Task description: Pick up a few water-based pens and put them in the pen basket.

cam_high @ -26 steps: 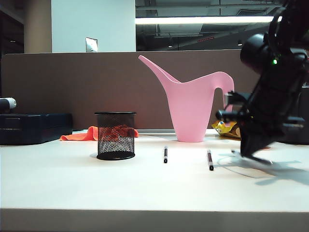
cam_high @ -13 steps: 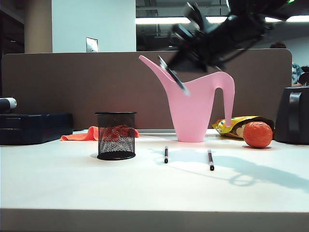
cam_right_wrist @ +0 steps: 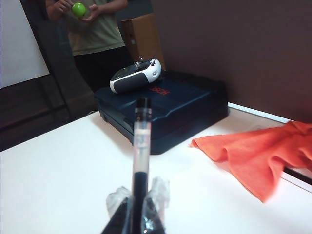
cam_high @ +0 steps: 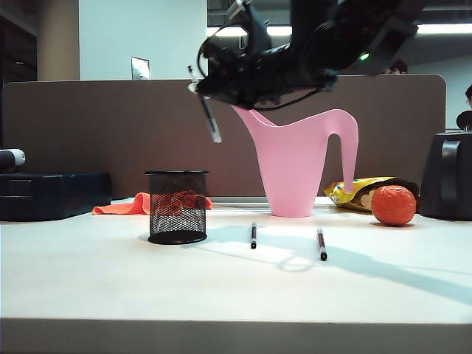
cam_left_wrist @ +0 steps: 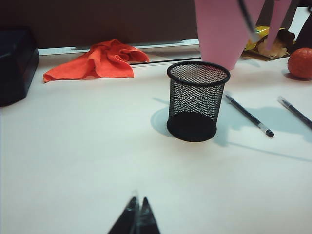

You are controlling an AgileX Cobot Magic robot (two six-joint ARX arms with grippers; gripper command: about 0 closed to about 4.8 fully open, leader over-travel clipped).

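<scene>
The black mesh pen basket point(cam_high: 177, 206) stands left of centre on the white table. My right gripper point(cam_high: 205, 87) reaches across high above it, shut on a water-based pen point(cam_high: 209, 114) that hangs tilted, its lower tip just above and to the right of the basket's rim. The right wrist view shows that pen point(cam_right_wrist: 141, 146) pinched between the fingers of the right gripper point(cam_right_wrist: 140, 207). Two more pens point(cam_high: 253, 236) point(cam_high: 321, 243) lie on the table right of the basket. My left gripper point(cam_left_wrist: 137, 204) is shut and empty, low over bare table in front of the basket point(cam_left_wrist: 197, 100).
A tall pink watering can point(cam_high: 295, 162) stands behind the loose pens. An orange point(cam_high: 393, 205) and a snack bag point(cam_high: 354, 193) lie at the right. An orange cloth point(cam_high: 122, 206) and a dark case point(cam_high: 51, 193) sit behind and left of the basket. A person point(cam_right_wrist: 92, 29) stands beyond the table.
The right arm has risen from the table at the right and swung left with the pen, from over the watering can to above and just right of the basket. The left gripper is still.
</scene>
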